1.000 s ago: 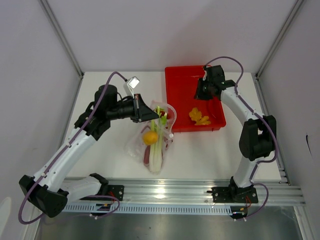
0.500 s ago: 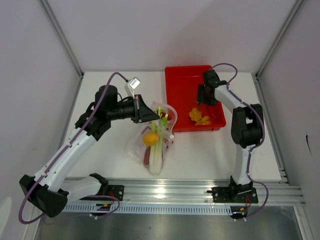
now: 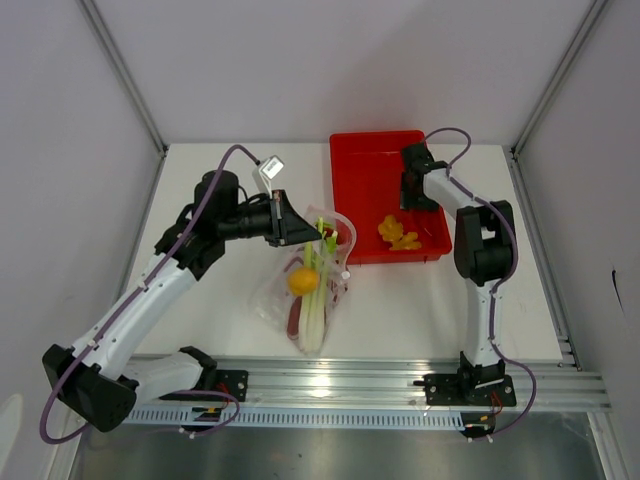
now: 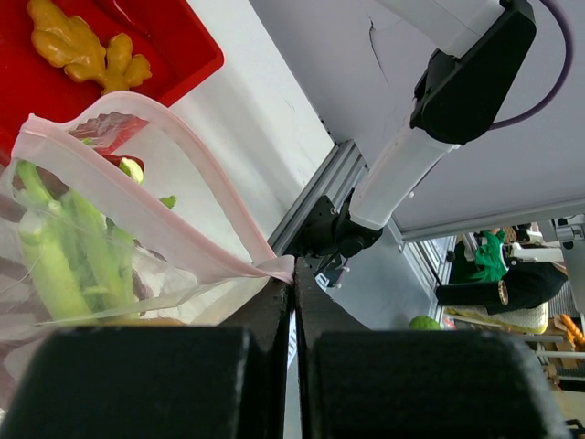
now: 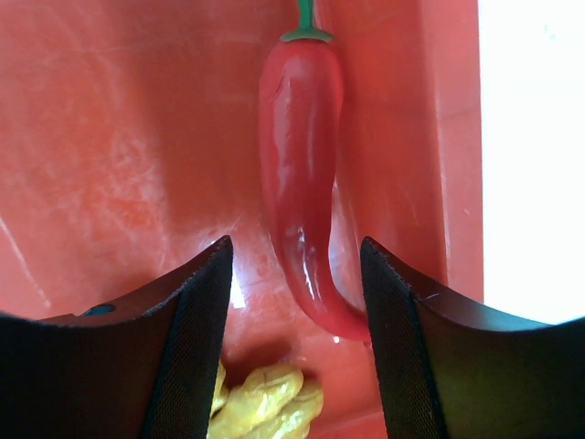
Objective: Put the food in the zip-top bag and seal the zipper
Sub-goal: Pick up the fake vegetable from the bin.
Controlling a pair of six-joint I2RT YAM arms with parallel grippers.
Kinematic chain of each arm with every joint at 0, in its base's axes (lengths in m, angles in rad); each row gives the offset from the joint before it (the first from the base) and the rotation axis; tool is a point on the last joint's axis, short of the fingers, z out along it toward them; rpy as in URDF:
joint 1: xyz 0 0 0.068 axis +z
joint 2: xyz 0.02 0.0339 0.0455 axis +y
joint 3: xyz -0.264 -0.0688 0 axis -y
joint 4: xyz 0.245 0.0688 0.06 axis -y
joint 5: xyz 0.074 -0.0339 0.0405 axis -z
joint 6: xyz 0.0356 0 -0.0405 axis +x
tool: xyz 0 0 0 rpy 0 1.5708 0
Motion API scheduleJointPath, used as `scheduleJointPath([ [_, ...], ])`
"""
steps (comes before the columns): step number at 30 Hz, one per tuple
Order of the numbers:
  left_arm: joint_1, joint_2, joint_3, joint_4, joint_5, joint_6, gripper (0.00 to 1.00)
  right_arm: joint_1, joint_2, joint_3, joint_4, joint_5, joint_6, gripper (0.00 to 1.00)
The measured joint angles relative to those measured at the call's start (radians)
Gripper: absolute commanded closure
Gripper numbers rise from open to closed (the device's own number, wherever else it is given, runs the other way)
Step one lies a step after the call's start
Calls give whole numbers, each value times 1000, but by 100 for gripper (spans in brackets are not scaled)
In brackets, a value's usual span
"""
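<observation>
Left gripper (image 4: 292,279): pressed together, pinching the near end of the zipper (image 4: 210,183); sits just left of the red tray (image 3: 360,165), same hold as a second ago.
Zip-top bag (image 3: 300,290): on the table (image 3: 220,170), left of the tray's near left corner, its mouth toward the tray and gaping open. It has barely shifted.
Bag contents: the green-and-white stalk (image 3: 315,310), a round orange piece (image 3: 303,281), and something red I cannot identify.
Tray, near middle part: a cluster of yellow pieces (image 3: 400,233), not yet bagged.
Tray, along its right wall: a red chili pepper (image 5: 302,183) with a green stem, lying flat, not yet bagged.
Right gripper (image 5: 294,247): fingers spread, straddling the chili from above, one on each side; not touching it as far as I can tell.
Change: over the last second the right gripper went from nearly closed to spread, and its arm folded in, bringing the gripper down and slightly toward the tray's right wall.
Meaning: this reads as lining up to pick the chili. Judging by what lies in the tray, at least two loads remain before sealing.
Watch: the chili lies close to the tray wall, so the outer finger has little room.
</observation>
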Motion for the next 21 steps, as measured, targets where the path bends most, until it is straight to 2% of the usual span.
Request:
scheduleJointPath([
  [4,0,5,0,1,1,-2,99,0,28,0,0,5,-2,44],
  [7,0,5,0,1,3,-4,99,0,39,0,4,5,-2,50],
  [10,0,5,0,1,4,-6,100,0,40,2,7,3,-3,60],
  [17,0,5,0,1,3,-6,99,-3,40,5,11,-7,-10,100],
  [21,0,5,0,0,3,-6,100,-12,39,5,16,-24,-5,100],
])
